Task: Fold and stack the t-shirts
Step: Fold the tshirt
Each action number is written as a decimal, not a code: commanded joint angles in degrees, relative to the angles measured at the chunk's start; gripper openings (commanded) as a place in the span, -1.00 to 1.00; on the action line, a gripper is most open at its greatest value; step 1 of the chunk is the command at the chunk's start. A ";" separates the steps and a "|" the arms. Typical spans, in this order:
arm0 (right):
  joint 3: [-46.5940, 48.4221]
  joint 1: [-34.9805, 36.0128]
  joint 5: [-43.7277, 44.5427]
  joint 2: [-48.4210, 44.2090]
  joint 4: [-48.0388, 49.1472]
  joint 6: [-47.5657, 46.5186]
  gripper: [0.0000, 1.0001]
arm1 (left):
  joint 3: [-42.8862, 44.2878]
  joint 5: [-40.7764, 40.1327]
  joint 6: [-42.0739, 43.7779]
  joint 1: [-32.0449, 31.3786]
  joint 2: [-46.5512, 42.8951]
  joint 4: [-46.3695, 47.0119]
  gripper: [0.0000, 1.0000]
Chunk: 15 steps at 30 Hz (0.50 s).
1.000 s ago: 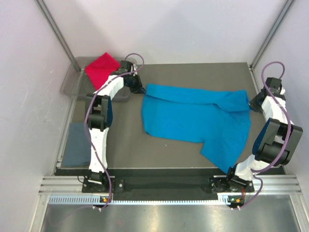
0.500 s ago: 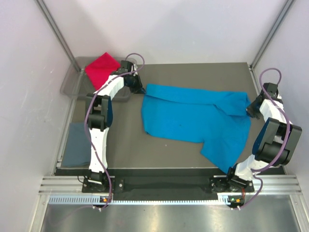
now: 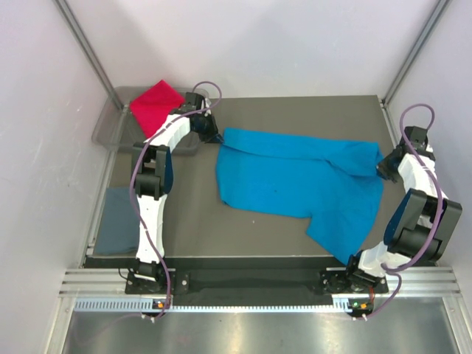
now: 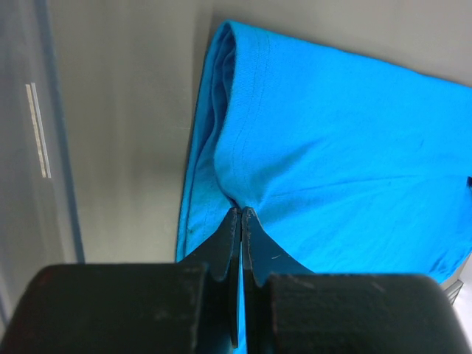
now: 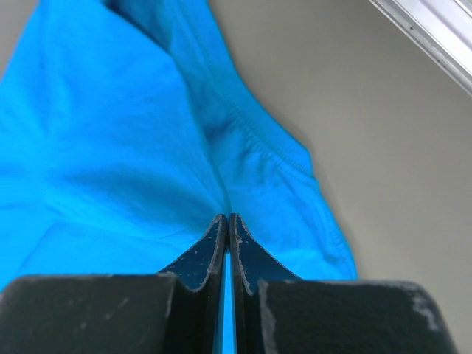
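The left end effector [image 4: 241, 215] is pinched tight on a stitched hem fold of the turquoise-blue t-shirt [image 3: 295, 181]. The right end effector [image 5: 227, 219] clamps the seamed edge at the opposite end. The soft, rumpled cloth lies spread across the matte grey worktop [image 3: 295, 110]. A clear grey plastic tray [image 3: 107, 131] at far left holds the crimson t-shirt [image 3: 155, 105]. The slate t-shirt [image 3: 116, 221] lies flat by the worktop's left edge.

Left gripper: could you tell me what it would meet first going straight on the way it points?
The turquoise t-shirt: the left gripper is shut on its edge, and more of that cloth lies directly ahead; depth beyond is unclear.
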 commanded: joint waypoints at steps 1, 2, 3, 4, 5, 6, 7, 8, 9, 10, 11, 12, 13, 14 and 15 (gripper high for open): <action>-0.59 -0.70 -1.13 -3.32 -1.53 2.21 -1.00 | 0.26 -2.63 1.44 0.94 3.27 -0.86 -1.00; -1.30 -0.70 -1.83 -3.50 -1.26 3.17 -1.00 | 0.26 -2.72 1.44 0.94 3.27 -0.86 -1.00; -2.35 -0.70 -2.19 -3.67 -0.91 3.53 -1.00 | 0.35 -2.72 1.44 0.94 3.36 -0.86 -1.00; -2.71 -0.70 -2.36 -3.94 -0.82 4.06 -1.00 | 0.44 -2.64 1.36 0.94 3.36 -0.86 -1.00; -3.06 -0.70 -2.71 -3.85 -0.65 4.50 -1.00 | 0.44 -2.63 1.44 0.94 3.45 -1.03 -1.00; -3.41 -0.70 -2.72 -3.68 -0.39 4.59 -1.00 | 0.44 -2.81 1.53 0.94 3.62 -1.03 -1.00; -3.41 -0.70 -2.63 -3.15 -0.30 4.68 -1.00 | 0.44 -2.72 1.53 0.94 3.62 -1.12 -1.00; -3.59 -0.70 -2.72 -2.80 -0.21 4.76 -1.00 | 0.44 -2.64 1.44 0.94 3.71 -1.29 -1.00; -3.94 -0.70 -2.89 -2.54 -0.29 4.94 -1.00 | 0.53 -2.98 1.70 0.94 3.89 -1.47 -1.00; -4.29 -0.70 -3.07 -2.36 -0.29 5.29 -1.00 | 0.61 -3.16 1.79 0.94 3.89 -1.73 -1.00; -4.82 -0.70 -3.16 -2.44 0.49 5.73 -1.00 | 0.53 -3.25 1.97 0.94 3.80 -1.82 -1.00; -5.60 -0.79 -3.16 -2.45 0.58 5.91 -1.00 | 0.53 -3.34 2.06 0.94 3.80 -1.82 -1.00; -5.79 -0.70 -2.72 -2.27 0.58 6.08 -1.00 | 0.53 -3.42 2.14 0.94 3.89 -1.91 -1.00; -6.05 -0.70 -2.11 -2.18 0.58 6.00 -1.00 | 0.79 -3.34 2.23 0.94 3.89 -2.08 -1.00; -6.57 -0.79 -1.84 -2.18 0.50 5.91 -1.00 | 0.88 -3.42 2.23 0.94 4.15 -2.17 -1.00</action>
